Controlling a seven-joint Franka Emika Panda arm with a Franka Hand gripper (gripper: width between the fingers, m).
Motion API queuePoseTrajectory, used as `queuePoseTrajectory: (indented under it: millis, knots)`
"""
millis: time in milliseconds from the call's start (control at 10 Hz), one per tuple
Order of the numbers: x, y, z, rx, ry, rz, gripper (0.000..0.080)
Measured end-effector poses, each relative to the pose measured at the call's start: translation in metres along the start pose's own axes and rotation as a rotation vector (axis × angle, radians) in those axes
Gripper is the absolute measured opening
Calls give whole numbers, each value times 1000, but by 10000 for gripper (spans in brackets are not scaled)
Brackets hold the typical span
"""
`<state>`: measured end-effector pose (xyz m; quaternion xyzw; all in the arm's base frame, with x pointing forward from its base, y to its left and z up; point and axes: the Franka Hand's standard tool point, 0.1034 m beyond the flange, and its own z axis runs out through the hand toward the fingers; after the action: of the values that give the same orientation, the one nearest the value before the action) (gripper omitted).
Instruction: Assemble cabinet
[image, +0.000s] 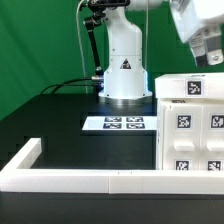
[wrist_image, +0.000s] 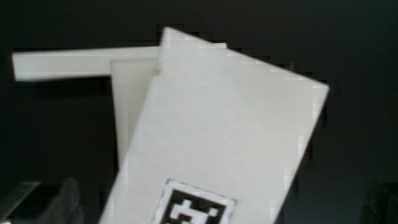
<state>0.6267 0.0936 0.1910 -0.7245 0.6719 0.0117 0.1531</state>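
gripper hangs just above the cabinet, its fingers are apart | cabinet stands on the worktop at the exterior view's right, tags showing | marker board lies beside it | white border rail in front

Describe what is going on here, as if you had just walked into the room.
A Panda arm is partway through putting a cabinet together. Its gripper hangs above the cabinet, which stands on the black table at the exterior view's right. Nothing shows in its grip, and it is open. The wrist view looks down on white panels and one tag. The marker board lies in front of the arm.
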Motion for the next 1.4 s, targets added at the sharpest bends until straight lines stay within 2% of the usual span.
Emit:
queuePoseTrajectory:
  millis: [300,500,900,1100,1400]
  knots:
    - [2,0,1,0,0,-365,796]
    - [-3,-2,-2,9,2,-459,796]
    - [-1,-1,0,4,6,-752,796]
    - [0,0,0,-25,32,-1139,796]
    - [2,2,0,-45,17,-1446,796]
